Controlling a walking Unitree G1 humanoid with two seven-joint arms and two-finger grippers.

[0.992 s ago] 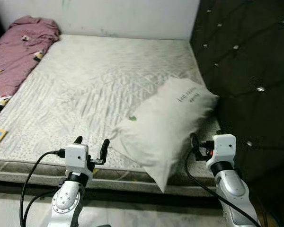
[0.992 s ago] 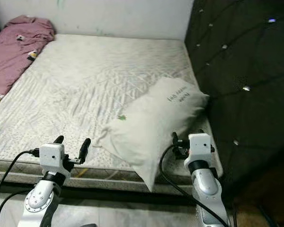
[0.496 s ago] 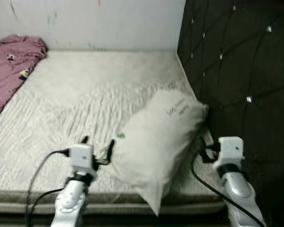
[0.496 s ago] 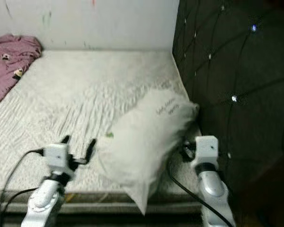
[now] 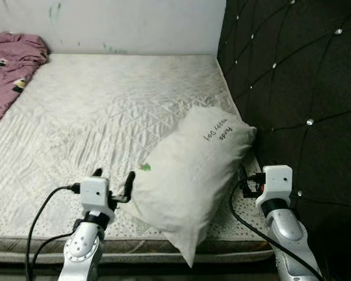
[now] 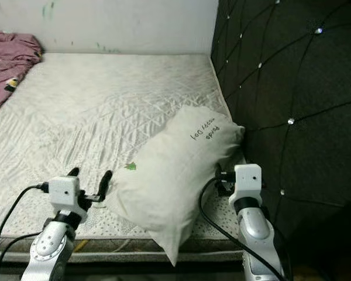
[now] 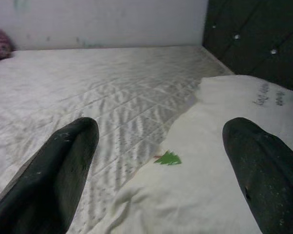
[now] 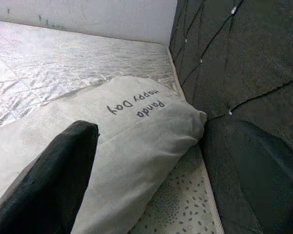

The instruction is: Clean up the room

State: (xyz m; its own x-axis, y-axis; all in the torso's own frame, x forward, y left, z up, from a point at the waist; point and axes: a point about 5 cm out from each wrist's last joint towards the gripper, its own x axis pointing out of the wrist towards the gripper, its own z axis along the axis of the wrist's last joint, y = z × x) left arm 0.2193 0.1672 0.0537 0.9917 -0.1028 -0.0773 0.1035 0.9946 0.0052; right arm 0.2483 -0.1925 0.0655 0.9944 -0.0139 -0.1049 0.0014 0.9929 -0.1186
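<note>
You are now standing closer to the pillow (image 5: 190, 181) than a second ago, and the head camera is settling after the blur of half a second ago; that shift is the camera's, while the pillow itself is lying on the mattress (image 5: 105, 111) much as before. What this is giving you, as I judge it, is a two-sided reach: you are bracketing the pillow, so the approach looks done and a grasp is the step in hand.

The left gripper (image 5: 113, 178) is holding its fingers wide apart, just beside the pillow's left corner; in the left wrist view the pillow's edge with its small green tree mark (image 7: 169, 158) is sitting between the two fingers (image 7: 63, 161). The right gripper (image 8: 171, 170) is also spread wide, near the pillow's right flank, with one finger against the pillow's side and the other toward the dark tufted headboard (image 5: 292, 88).

The pillow is lying at the mattress corner next to the headboard. Its long axis is running diagonally: the end bearing the printed lettering (image 5: 217, 131) is pointing up toward the headboard, and the opposite corner is drooping over the mattress's front edge, toward you. Well away from the pillow, a pink blanket (image 5: 11, 64) is bunched at the mattress's far left.
</note>
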